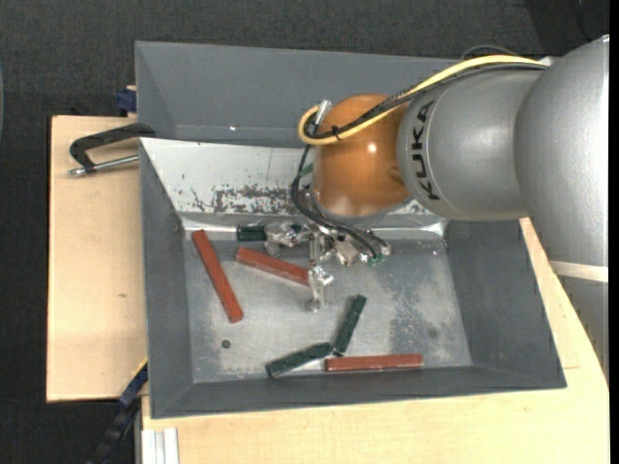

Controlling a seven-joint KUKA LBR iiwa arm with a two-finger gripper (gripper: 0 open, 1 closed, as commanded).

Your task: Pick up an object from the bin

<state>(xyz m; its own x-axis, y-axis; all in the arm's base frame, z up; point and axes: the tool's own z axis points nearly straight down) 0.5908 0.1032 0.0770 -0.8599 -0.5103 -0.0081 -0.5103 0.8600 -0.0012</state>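
My gripper hangs below the orange wrist cover near the middle of the bin, its metal finger reaching down to the floor. Its tip stands at the right end of a red flat stick lying slantwise. A dark green stick lies just right and below the fingertip, tilted. Nothing shows between the fingers.
Another red stick lies slanted at the left. A dark green stick and a red stick lie along the front wall. A small dark piece sits by the back wall. The arm covers the bin's back right.
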